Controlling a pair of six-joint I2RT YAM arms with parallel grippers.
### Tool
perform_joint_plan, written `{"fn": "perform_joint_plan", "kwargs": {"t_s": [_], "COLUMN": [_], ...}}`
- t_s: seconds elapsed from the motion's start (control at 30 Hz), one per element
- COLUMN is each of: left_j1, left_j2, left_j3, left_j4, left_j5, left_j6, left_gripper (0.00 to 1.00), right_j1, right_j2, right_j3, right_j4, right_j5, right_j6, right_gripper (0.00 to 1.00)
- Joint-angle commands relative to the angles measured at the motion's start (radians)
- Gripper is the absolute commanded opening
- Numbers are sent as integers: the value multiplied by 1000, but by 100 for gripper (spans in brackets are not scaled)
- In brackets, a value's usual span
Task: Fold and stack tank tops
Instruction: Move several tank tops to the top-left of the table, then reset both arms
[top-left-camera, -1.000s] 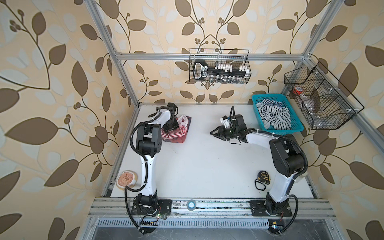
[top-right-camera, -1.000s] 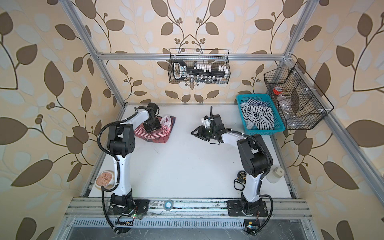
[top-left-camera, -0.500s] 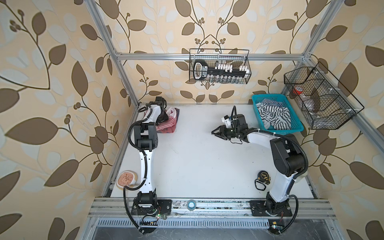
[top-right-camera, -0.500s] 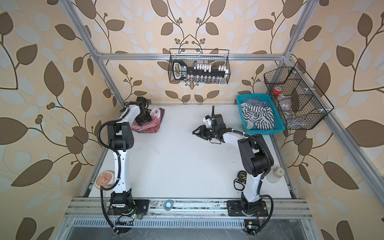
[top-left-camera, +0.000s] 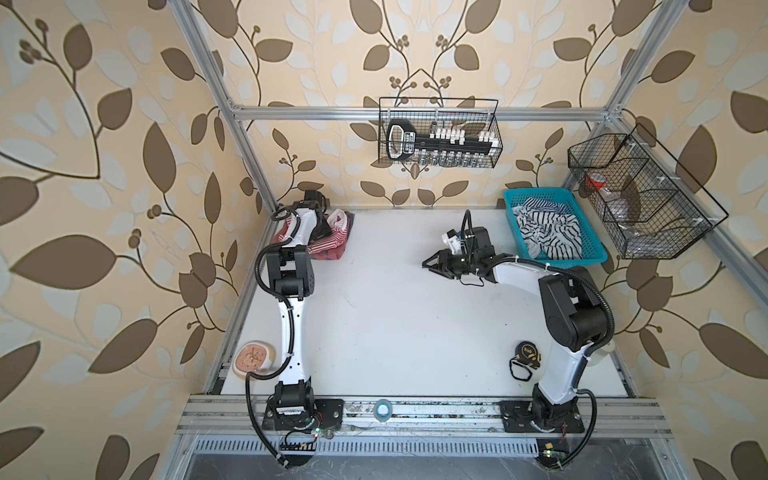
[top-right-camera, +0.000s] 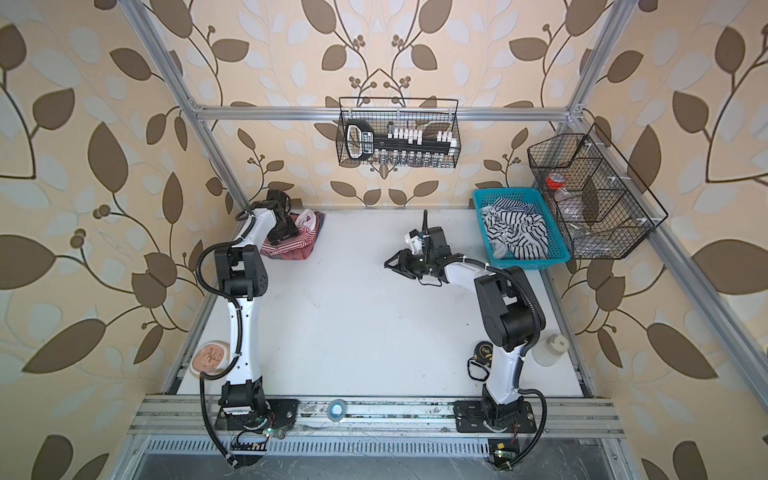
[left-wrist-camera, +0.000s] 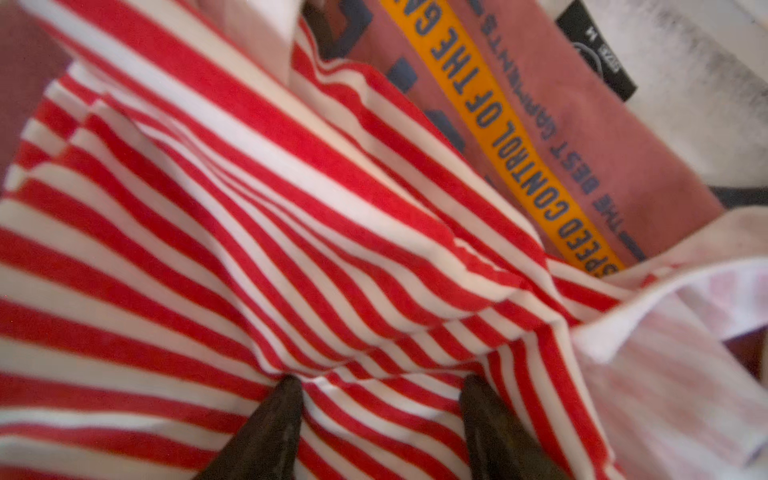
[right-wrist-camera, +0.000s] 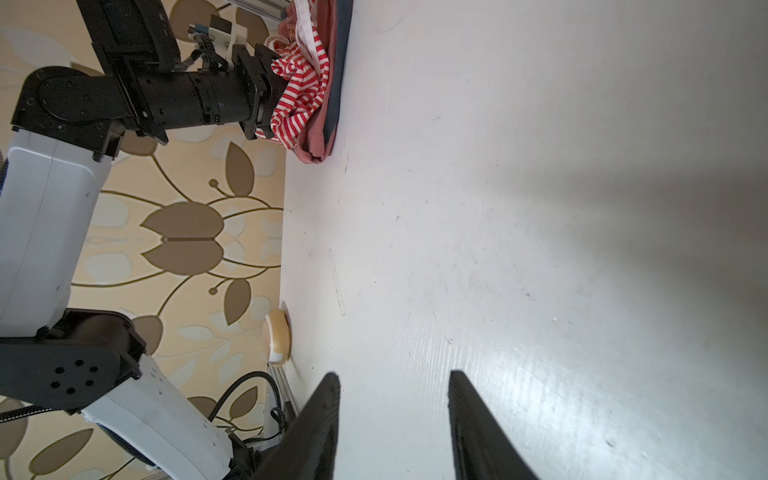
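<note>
The left gripper (left-wrist-camera: 380, 380) presses parted fingers (left-wrist-camera: 274, 428) into the crumpled striped tank top (left-wrist-camera: 249, 249) (table's ten o'clock). The right gripper (right-wrist-camera: 392, 374) gapes empty above the smooth table (right-wrist-camera: 540, 208).

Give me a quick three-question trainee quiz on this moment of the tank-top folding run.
1. True or false: the right end effector holds a tank top.
2. On the dusty red tank top lies: A a red-and-white striped tank top; B a blue towel; C a green cap.
3. What holds the black-and-white striped cloth?
Key: 1 false, it is open and empty. 2 A. 3 the teal basket.
</note>
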Motion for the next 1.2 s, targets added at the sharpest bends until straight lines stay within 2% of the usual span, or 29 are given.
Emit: {"fn": "perform_joint_plan", "kwargs": {"t_s": [0.0,0.03,0.07,0.2,0.33,0.5,0.6,0.67,0.77,0.87,1.03,1.17], "left_j1": [8,8,9,8,7,7,5,-7,-11,-45,-44,-45], "left_j2": [-141,-191,-235,-451,-721,-1042,-1227,-1307,-1367,-1377,-1353,-1292], "left_j3": [-90,-123,-148,-259,-475,-785,-1047,-1181,-1354,-1514,-1724,-1780], "left_j4": [17,32,44,66,163,322,487,553,631,791,1035,1112], "left_j5": [-1,-8,-13,-36,-33,113,184,164,150,106,60,82], "left_j6": [-11,-15,-16,-4,35,159,224,237,227,266,300,316], "left_gripper": [69,72,75,86,99,99,99,99,99,99,99,99], "right_j1": [-1,-3,-7,-46,-120,-241,-319,-355,-376,-386,-394,-397], "right_j2": [-19,-36,-54,-198,-407,-669,-824,-918,-1010,-1010,-887,-769], "right_j3": [28,27,26,-20,-71,-161,-279,-384,-564,-703,-893,-975], "right_j4": [-18,-28,-39,-48,-130,-267,-244,-176,-17,129,495,724], "right_j5": [-26,-29,-28,-16,35,168,296,389,541,565,642,645], "right_j6": [-26,-36,-49,-89,-185,-349,-418,-456,-487,-556,-555,-538], "right_gripper": [48,88,100,100,100,100,100,100,100,100,100,100]}}
